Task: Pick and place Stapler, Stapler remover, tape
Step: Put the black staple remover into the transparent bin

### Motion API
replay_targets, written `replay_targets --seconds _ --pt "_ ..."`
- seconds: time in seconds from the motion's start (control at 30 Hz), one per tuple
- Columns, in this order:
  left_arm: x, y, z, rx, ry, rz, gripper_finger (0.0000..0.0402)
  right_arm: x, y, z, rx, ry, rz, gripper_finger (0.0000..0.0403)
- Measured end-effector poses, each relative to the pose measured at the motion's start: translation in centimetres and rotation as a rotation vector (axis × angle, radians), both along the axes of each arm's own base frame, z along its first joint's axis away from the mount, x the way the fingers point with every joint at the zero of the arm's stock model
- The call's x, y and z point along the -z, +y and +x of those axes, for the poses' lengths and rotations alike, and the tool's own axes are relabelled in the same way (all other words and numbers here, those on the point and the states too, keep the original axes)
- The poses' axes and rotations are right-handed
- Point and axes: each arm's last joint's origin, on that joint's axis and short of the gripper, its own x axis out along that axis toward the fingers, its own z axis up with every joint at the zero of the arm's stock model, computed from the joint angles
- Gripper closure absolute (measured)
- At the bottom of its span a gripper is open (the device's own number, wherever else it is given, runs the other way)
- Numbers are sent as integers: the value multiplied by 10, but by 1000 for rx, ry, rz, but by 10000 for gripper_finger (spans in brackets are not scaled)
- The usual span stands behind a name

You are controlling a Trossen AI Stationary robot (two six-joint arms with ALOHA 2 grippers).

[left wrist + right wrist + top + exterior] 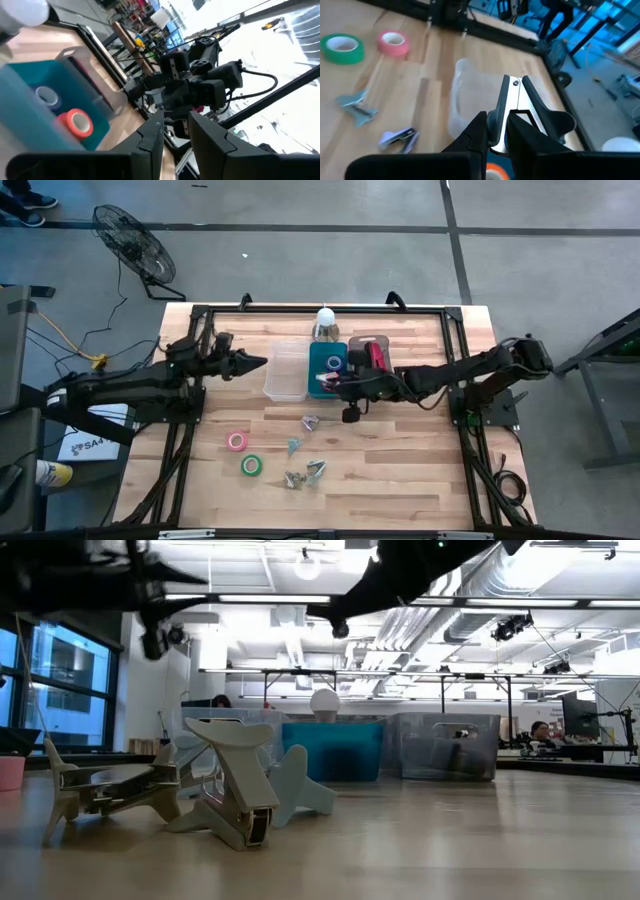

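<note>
My right gripper (495,132) hangs over the teal bin (316,356), shut on a silvery staple remover (516,102). A purple tape roll (47,95) and a red one (75,122) lie in that bin. The red stapler (376,355) lies in the clear container just right of the bin. A pink tape roll (236,441) and a green one (251,466) lie flat on the table, with several staple removers (311,421) (317,470) close by. My left gripper (262,363) hovers left of the empty clear container (285,370), its fingers slightly open with nothing between them. My right gripper pinches the staple remover between its two fingers, at the end (496,141) opposite its riveted tip. The fingers reach in from the table's right, slanting downward. The remover sticks out ahead of the fingertips, lifted clear above the teal bin.
A white round object (326,318) stands at the far edge behind the bins. The black frame rails (320,307) run along the table's edges. Bare wood lies at the near right (400,470). In the low view, the loose staple removers (230,790) stand close to the camera.
</note>
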Motion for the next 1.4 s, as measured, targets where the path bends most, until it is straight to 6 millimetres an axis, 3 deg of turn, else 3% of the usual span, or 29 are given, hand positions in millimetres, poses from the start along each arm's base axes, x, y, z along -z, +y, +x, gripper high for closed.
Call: replay_targets --seconds 0.27,0.53,0.67,1.2,1.4 --pt "-42 18 51 0 68 30 288 -9 -14 4 -3 -21 -48 361" --pt "-44 29 89 69 148 -103 183 -38 -30 11 15 -40 -77 361" --pt "-51 32 103 107 146 -108 155 -40 -38 11 24 -17 -72 361" --pt "-38 41 124 69 211 -159 156 -43 -43 12 -18 -34 -46 361" --pt "-39 41 125 72 206 -159 198 -43 -43 12 -19 -38 -46 361"
